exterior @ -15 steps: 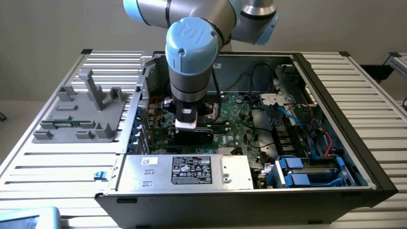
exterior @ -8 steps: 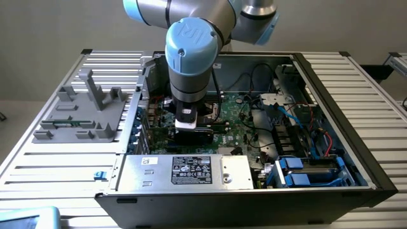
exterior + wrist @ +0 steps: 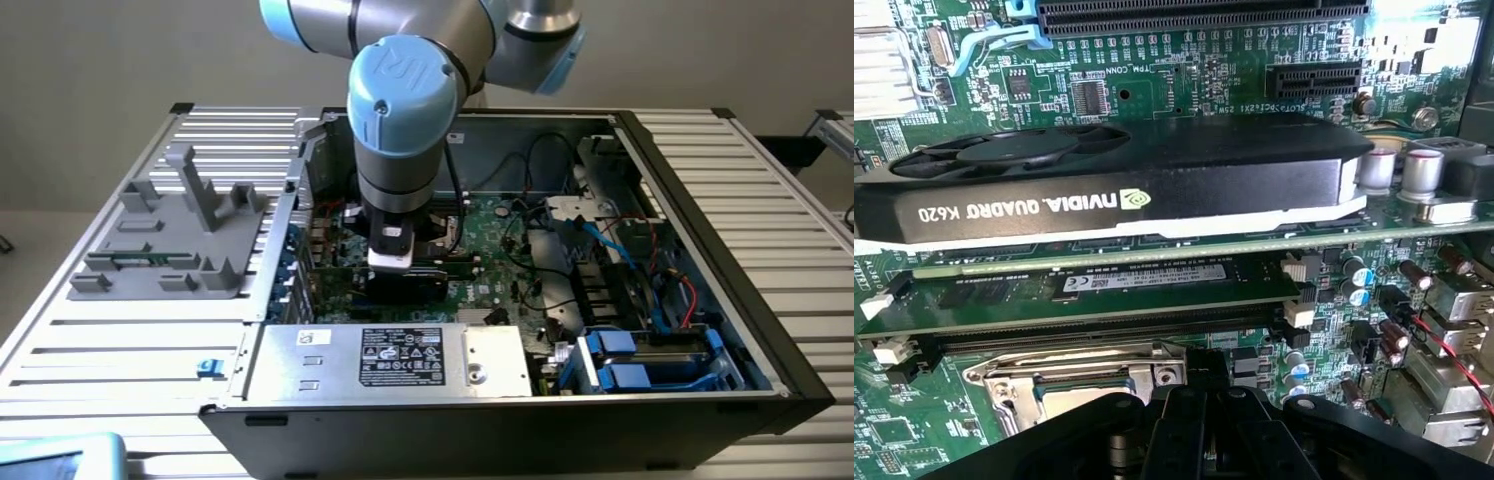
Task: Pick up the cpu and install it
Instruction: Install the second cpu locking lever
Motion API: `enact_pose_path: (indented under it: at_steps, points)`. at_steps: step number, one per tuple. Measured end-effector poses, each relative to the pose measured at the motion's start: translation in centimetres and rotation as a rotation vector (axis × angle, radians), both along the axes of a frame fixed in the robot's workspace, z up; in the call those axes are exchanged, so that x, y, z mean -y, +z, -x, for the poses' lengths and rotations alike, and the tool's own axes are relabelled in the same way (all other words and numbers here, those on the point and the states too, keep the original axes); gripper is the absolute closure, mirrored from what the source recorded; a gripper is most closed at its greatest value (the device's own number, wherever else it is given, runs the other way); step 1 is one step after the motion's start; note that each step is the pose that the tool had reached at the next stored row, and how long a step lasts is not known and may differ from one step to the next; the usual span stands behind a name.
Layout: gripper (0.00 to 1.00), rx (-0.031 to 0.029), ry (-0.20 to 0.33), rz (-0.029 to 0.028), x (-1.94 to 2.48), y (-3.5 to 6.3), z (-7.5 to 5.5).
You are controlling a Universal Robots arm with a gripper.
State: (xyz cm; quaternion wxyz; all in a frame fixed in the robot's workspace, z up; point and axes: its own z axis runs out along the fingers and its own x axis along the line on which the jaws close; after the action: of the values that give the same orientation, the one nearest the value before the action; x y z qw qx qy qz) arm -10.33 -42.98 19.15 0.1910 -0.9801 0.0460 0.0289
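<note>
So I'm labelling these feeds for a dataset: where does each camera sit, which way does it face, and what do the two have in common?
Exterior view: off the arm, raised, looking down into the open black computer case on the slatted table; the grey-and-blue robot arm reaches inside.
Wrist view: on the wrist, close above the green motherboard, facing the black NVIDIA graphics card and metal-framed socket; the black fingers show at the edge.
Shared: the motherboard and graphics card.

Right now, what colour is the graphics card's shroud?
Black, with white lettering; the graphics card shows best in the wrist view.
</note>
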Motion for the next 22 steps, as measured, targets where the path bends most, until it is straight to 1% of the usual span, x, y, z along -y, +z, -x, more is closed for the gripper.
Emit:
enact_pose_path:
  at_steps: [13, 22]
  points:
    - [0.89, 0.0, 0.0, 0.0, 0.05, -0.06, -0.01]
    - [0.89, 0.0001, 0.0, 0.001, 0.09, -0.21, -0.01]
